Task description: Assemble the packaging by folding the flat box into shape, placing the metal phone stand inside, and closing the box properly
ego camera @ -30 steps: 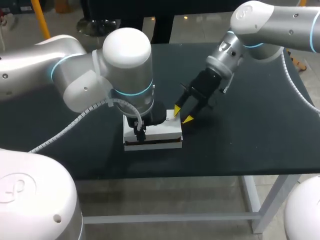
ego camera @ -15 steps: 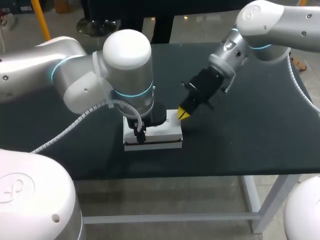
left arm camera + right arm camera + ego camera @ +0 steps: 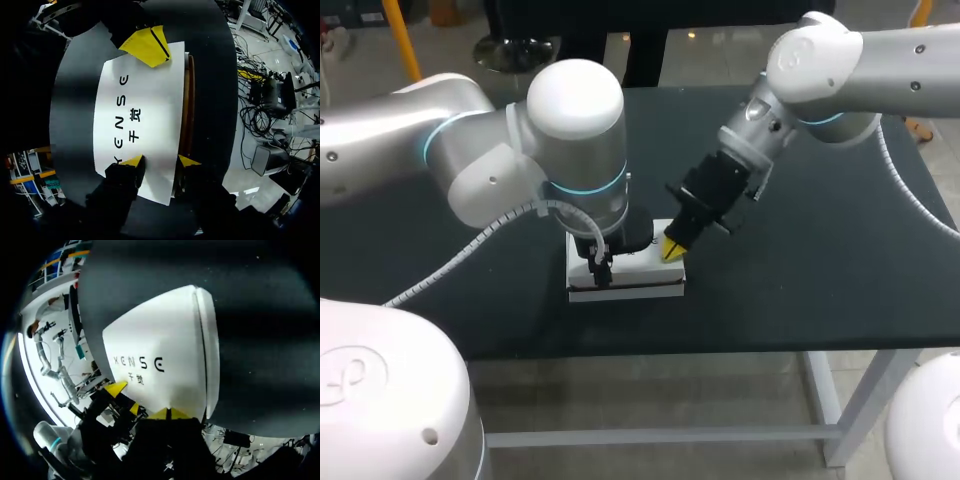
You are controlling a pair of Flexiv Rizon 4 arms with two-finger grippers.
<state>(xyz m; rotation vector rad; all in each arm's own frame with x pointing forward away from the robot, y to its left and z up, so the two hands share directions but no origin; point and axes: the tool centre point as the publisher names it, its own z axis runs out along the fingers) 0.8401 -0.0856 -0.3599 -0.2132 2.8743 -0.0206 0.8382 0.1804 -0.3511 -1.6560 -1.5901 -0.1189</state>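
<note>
Resting with its 2 yellow tips closed together and nothing between them, the right gripper touches the lid of the white box at one end, close to a corner. At the box's opposite end is the left gripper, its fingers spread. 1 tip sits on top of the lid. The other sits at the lid's long edge, beside the brown strip that shows along that side of the box. It does not appear to clamp anything. Both arms meet over the box, which lies flat on the dark table, near the table's front edge.

The metal phone stand cannot be seen. It is probably inside the box already, which would make closing the lid the step in hand. The brown strip suggests the lid is not fully seated along that long side.

From here, 3 things could go wrong:
1. A push at the corner alone could tilt the lid, so its flap catches outside the wall instead of tucking in.
2. Too much force from the narrow closed tips could dent the thin cardboard.
3. If the left gripper's hold is light, a sideways push could slide the box toward the table's front edge.
</note>
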